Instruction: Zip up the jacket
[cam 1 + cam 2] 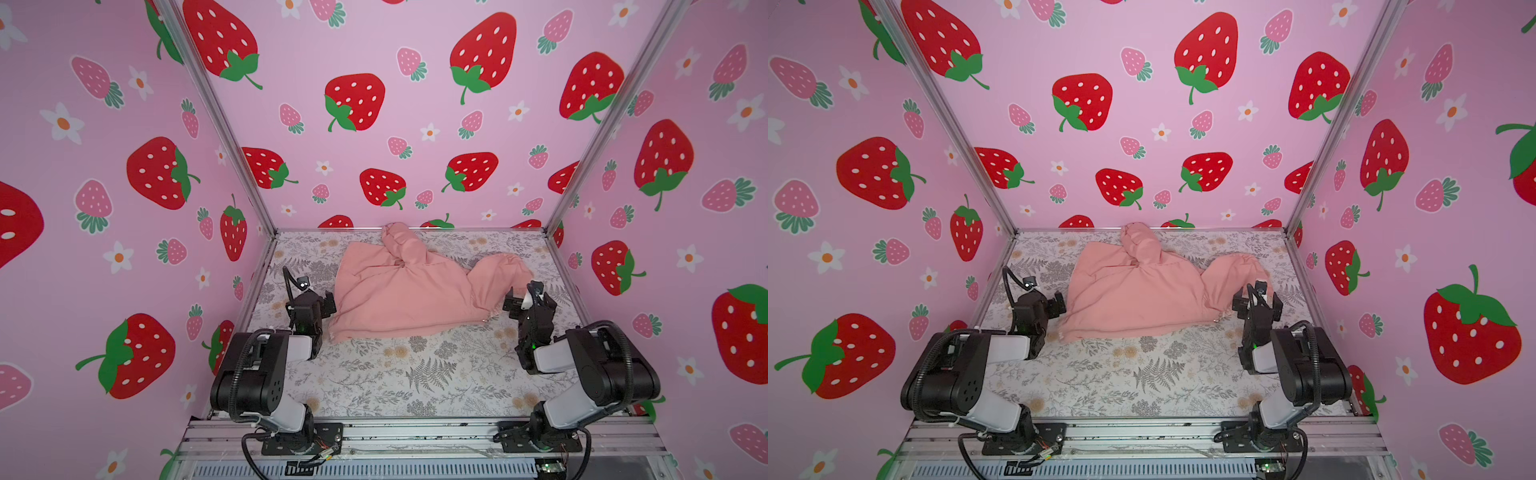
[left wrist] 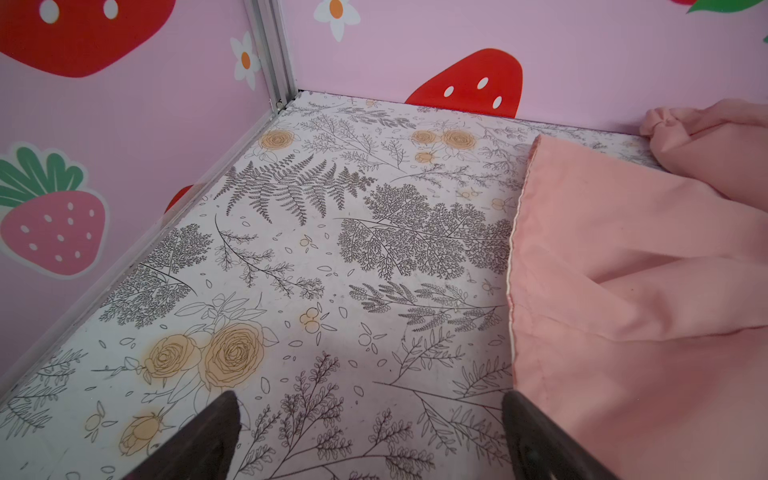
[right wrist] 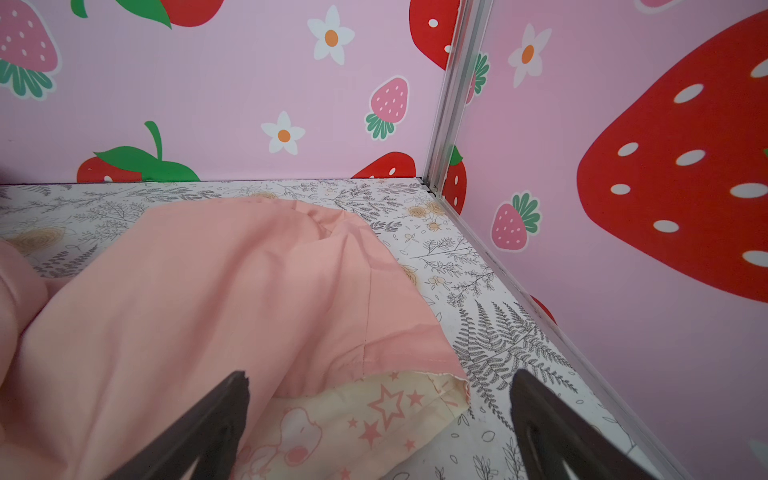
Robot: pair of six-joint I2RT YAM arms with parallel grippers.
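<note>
Left jaws: spread wide, nothing gripped. Dark fingers point(image 2: 208, 440) low over the bare bench point(image 2: 332, 249), one of them just beside the seamed edge of the jacket point(image 2: 644, 291). Contact with the fabric not determinable.
Right jaws: spread wide, nothing gripped. One of the fingers point(image 3: 199, 436) over pink fabric, its partner over printed bench surface, a jacket corner between them. Contact not determinable.
Left arm point(image 1: 266, 365): folded low at the near left of the bench in both top views, wrist beside the jacket's left edge.
Right arm point(image 1: 598, 361): folded low at the near right, wrist at the jacket's right-hand lobe.
Jacket position: middle to rear of the bench, between the two arms, lying crumpled, pink outer side up.
Sleeve point(image 1: 401, 241): bunched, running back to the rear wall, gathered cuff point(image 2: 665, 120) at the bench's rear edge.
Lining point(image 3: 374, 415): cream, printed with pink stars and a cartoon figure, exposed at the corner below the right jaws.
Glint point(image 1: 485, 320): small and pale, at the near right edge of the fabric, too small to name.
Bench surface: white, printed with grey ferns, grey branches and tan roses.
Walls point(image 1: 374, 50): pink, printed with red and pink strawberries and white flowers, on three sides of the bench.
Frame posts point(image 1: 220, 120): bare metal, at the two rear corners.
</note>
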